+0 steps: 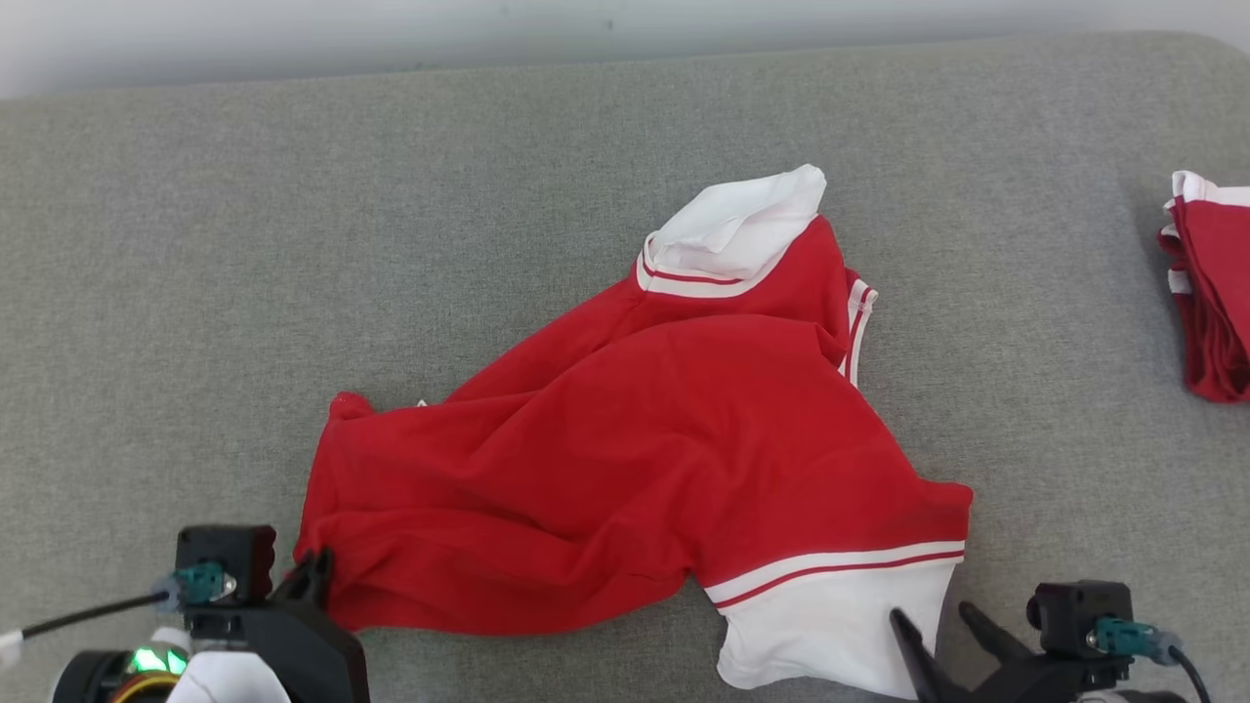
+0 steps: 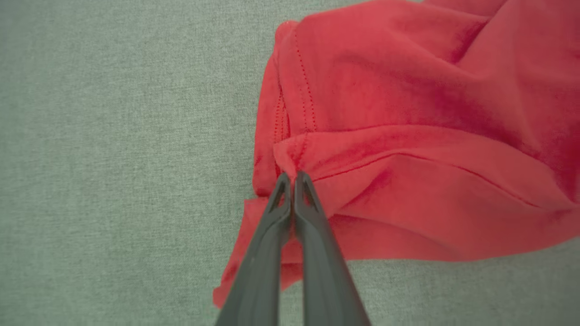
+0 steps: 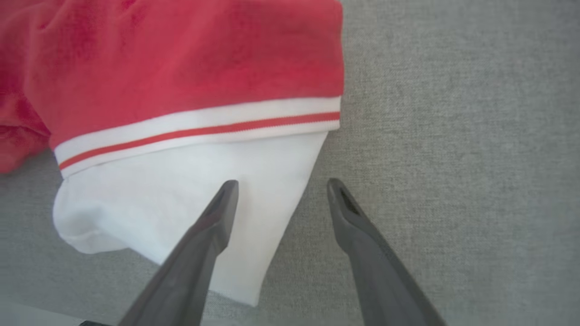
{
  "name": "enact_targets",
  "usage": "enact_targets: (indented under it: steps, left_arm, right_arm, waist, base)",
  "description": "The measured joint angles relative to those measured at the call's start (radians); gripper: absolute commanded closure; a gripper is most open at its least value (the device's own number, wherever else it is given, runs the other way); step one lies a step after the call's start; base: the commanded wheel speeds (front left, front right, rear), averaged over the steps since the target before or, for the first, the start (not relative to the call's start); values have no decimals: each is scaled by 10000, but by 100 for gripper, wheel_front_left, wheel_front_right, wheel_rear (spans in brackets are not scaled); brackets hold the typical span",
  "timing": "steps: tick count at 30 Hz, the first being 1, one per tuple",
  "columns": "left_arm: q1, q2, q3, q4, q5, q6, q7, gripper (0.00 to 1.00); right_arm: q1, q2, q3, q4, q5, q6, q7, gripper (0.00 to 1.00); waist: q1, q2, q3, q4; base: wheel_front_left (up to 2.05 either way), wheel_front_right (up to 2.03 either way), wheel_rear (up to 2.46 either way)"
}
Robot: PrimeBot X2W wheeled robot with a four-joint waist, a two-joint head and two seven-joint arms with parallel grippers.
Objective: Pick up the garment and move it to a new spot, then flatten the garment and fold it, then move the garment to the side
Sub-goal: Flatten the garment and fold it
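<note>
Fingers of the left gripper (image 2: 292,177) are pinched together on a hem fold of the crumpled red knit garment with white striped trim (image 1: 625,469), which lies mid-way across the grey fabric surface (image 1: 195,244). On the right gripper (image 3: 281,183) the fingers stand spread apart, one above the white sleeve (image 3: 172,194), seemingly not touching it. A second red and white garment (image 1: 1211,303) lies at the far right edge.

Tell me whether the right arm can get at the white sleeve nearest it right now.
Probably yes. The right jaws stand open at the white sleeve, one finger over its fabric, the other over the bare grey surface. Nothing lies between.
</note>
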Motion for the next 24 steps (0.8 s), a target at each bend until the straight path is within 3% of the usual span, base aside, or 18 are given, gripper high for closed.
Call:
enact_targets:
  steps: [6, 12, 13, 15, 24]
  left_arm:
    - [383, -144, 56, -167, -161, 98, -247, 100]
    - [384, -151, 115, -180, -169, 169, -370, 100]
    - [378, -151, 127, -184, -169, 173, -384, 100]
    - [362, -151, 151, -190, -157, 178, -502, 100]
    - [432, -462, 708, -477, -454, 244, -1682, 100]
  right_arm:
    - [691, 8, 242, -337, 10, 0, 995, 0]
    - [500, 4, 253, -96, -35, 0, 594, 0]
    - [444, 6, 247, -21, -54, 0, 485, 17]
    - [317, 6, 209, 111, -119, 0, 286, 100]
    - [-94, 8, -341, -414, 198, 0, -420, 100]
  waist:
    - [-1, 0, 74, 125]
    - [-1, 0, 212, 168]
    - [-1, -1, 229, 168]
    - [-1, 0, 248, 157]
    - [0, 0, 18, 17]
  base:
    - [0, 0, 0]
    - [0, 0, 0]
    - [0, 0, 0]
    - [0, 0, 0]
    - [0, 0, 0]
